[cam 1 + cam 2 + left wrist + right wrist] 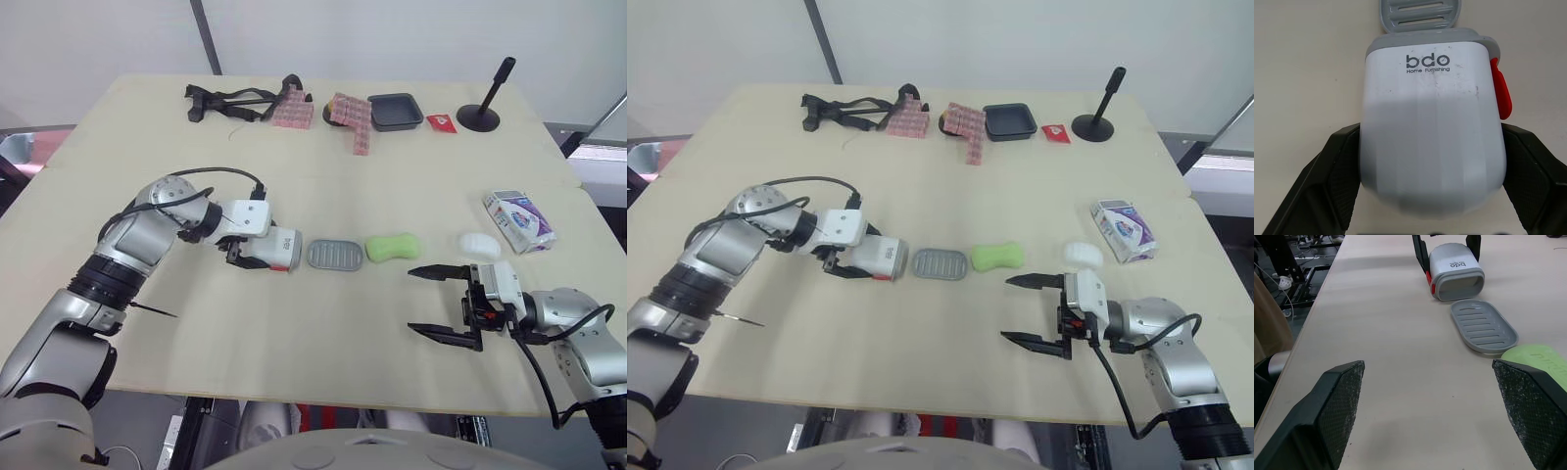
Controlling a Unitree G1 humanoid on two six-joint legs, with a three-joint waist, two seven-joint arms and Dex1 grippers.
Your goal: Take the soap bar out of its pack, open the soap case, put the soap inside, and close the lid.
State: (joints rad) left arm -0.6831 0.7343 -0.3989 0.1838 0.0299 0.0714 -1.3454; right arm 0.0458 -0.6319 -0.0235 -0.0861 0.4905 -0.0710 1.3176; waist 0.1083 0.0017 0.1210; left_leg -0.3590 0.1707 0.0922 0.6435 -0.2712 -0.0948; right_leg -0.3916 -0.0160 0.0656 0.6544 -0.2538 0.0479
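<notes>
My left gripper (pixel 253 252) is shut on the white soap case body (pixel 277 249), which lies on its side with a red latch (pixel 1499 94) and its open mouth facing the grey ribbed insert (pixel 337 254). That insert lies flat on the table just right of the case. The green soap bar (pixel 392 246) rests bare on the table, right of the insert. A white lump (pixel 480 245) and the soap pack (pixel 519 220) lie further right. My right gripper (pixel 415 301) stands open near the front edge, below the soap, with nothing in it.
Along the far edge of the table (pixel 323 352) lie a black strap tool (pixel 235 100), pink checked packs (pixel 351 117), a black tray (pixel 395 111), a red packet (pixel 441 122) and a black stand (pixel 482 116).
</notes>
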